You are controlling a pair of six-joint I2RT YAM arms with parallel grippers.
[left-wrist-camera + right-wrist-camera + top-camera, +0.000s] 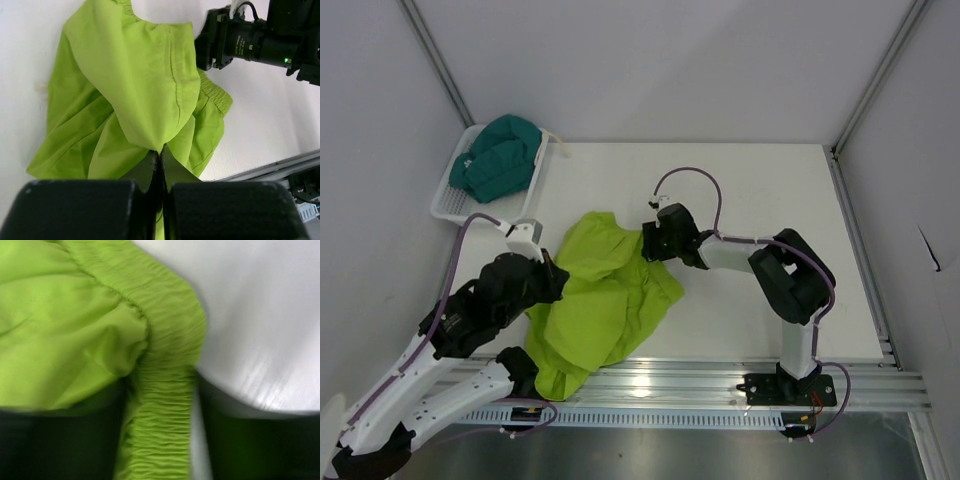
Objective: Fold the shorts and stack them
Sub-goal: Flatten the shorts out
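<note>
The lime green shorts (pixel 605 295) lie crumpled on the white table, left of centre, with one part hanging over the front edge. My left gripper (pixel 552 272) is shut on a fold of them; the fabric rises to the pinched tips (pixel 160 152) in the left wrist view. My right gripper (pixel 645 240) is at their right edge, and their ribbed waistband (pixel 165 405) runs between its fingers (pixel 162 390). It is closing on the band. The fabric (pixel 145 75) is draped loosely between both grippers. The dark teal shorts (pixel 500 160) sit bunched in the basket.
The white mesh basket (pixel 445 205) stands at the far left against the wall. A metal rail (pixel 720 380) runs along the table's front edge. White walls close in the left, back and right sides. The right arm (pixel 260 40) reaches in from the right.
</note>
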